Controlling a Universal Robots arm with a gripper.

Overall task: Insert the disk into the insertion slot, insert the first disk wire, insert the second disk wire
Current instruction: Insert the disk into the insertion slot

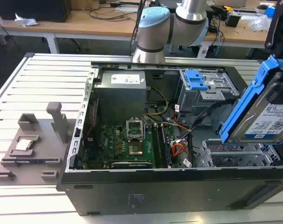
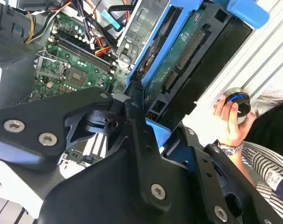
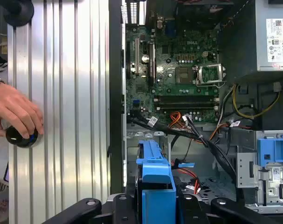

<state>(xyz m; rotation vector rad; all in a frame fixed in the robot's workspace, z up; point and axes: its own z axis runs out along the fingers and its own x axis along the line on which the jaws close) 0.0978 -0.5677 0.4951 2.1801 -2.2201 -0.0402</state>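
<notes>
Over the open case point(image 1: 132, 196), disk point(image 1: 272, 119): aloft, tilted, partly cut off at the exterior view's right.
fingers point(image 2: 134, 121): pinching its blue frame point(image 2: 153, 70) (tips mostly hidden).
insertion slot point(image 1: 234, 156): beneath it, not touching.

Bright light is glaring off the slatted table point(image 1: 38, 84) at nine o'clock in the exterior view; the case wall point(image 1: 169, 196) at six o'clock is lying shadowed.
</notes>
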